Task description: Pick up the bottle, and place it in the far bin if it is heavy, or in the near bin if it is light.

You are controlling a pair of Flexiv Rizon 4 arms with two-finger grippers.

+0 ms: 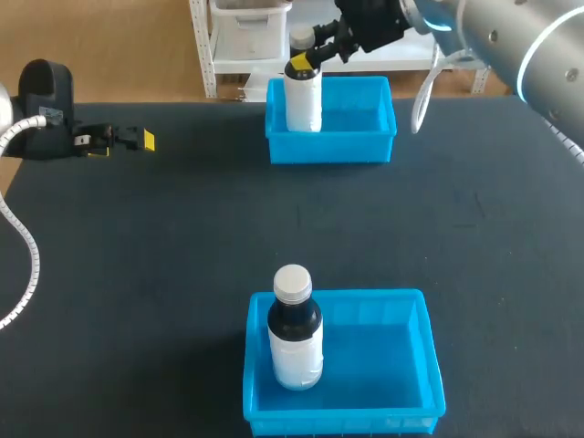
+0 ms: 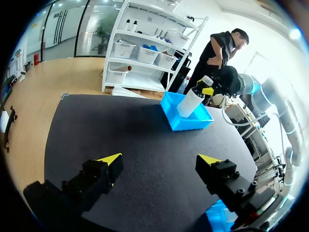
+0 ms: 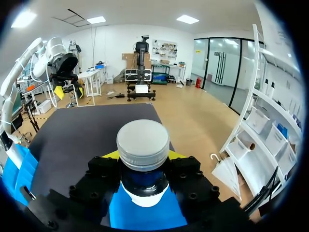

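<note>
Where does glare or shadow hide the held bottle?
Head view: even light, no glare on the held bottle; the right gripper covers its neck. Left wrist view: well lit, clear against the far bin. Right wrist view: cap bright, body shaded beneath it.

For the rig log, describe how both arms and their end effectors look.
The right arm is smooth silver-grey tubing with a glowing blue ring and a white cable loop. The left arm shows a black housing and a white ribbed hose. The left end effector and the right end effector are blocky black, each with two fingers tipped bright yellow.
</note>
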